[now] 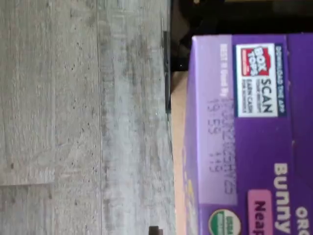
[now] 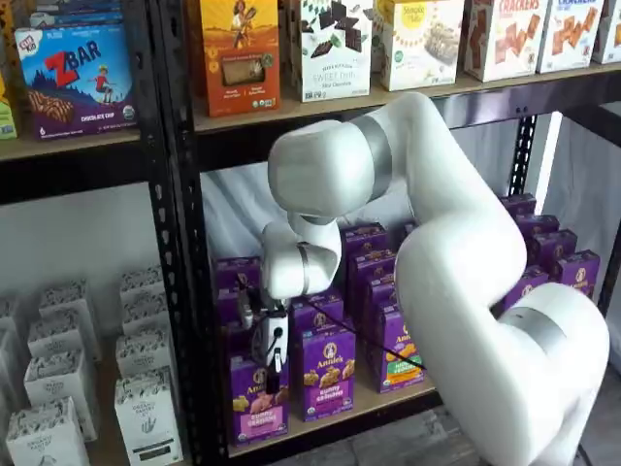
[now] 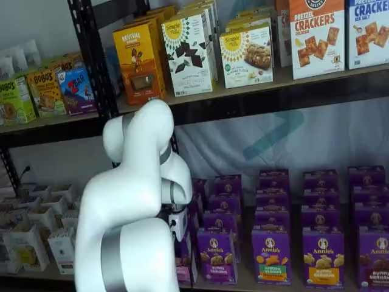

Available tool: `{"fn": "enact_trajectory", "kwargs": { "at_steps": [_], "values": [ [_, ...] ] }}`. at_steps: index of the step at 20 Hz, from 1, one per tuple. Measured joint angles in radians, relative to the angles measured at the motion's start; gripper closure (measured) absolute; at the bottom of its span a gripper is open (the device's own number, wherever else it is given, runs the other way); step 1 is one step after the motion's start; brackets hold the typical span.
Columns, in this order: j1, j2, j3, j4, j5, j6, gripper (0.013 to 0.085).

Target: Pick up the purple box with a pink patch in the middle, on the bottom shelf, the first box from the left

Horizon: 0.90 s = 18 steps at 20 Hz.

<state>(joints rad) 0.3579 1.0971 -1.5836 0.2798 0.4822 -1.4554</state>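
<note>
The purple box (image 2: 256, 406) stands upright at the left end of the bottom shelf (image 2: 383, 400), with a pink band across its lower front. My gripper (image 2: 276, 373) hangs at its top front edge; its black fingers show side-on with no gap visible. The wrist view shows the box's purple top (image 1: 254, 147) close up, with a Box Tops label and a pink patch, and the tan shelf board (image 1: 178, 122) beside it. In a shelf view the arm hides most of this box; only a sliver (image 3: 183, 266) shows.
A second pink-band purple box (image 2: 326, 375) stands right beside it, then one with a green-orange patch (image 2: 396, 348). More purple cartons fill the rows behind. A black rack post (image 2: 184, 291) stands just left. White cartons (image 2: 146, 413) fill the neighbouring bay. Grey floor (image 1: 83, 117) lies below.
</note>
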Motion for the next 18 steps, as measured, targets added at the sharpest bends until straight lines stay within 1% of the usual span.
{"fn": "enact_trajectory", "kwargs": {
  "at_steps": [1, 3, 7, 11, 13, 15, 16, 17, 18],
  "values": [
    [-0.001, 0.001, -0.001, -0.003, 0.001, 0.002, 0.037],
    [-0.001, 0.0, 0.003, 0.017, -0.006, -0.017, 0.037],
    [0.001, -0.003, 0.013, 0.039, -0.03, -0.036, 0.037],
    [0.001, -0.006, 0.016, 0.07, -0.034, -0.064, 0.037],
    [0.001, -0.009, 0.018, 0.081, -0.035, -0.074, 0.045],
    [0.0, -0.011, 0.019, 0.084, -0.034, -0.077, 0.045],
    [0.0, -0.013, 0.02, 0.082, -0.032, -0.075, 0.049],
    [-0.001, -0.014, 0.02, 0.079, -0.031, -0.074, 0.049],
    [-0.002, -0.015, 0.022, 0.075, -0.029, -0.07, 0.053]
  ]
}}
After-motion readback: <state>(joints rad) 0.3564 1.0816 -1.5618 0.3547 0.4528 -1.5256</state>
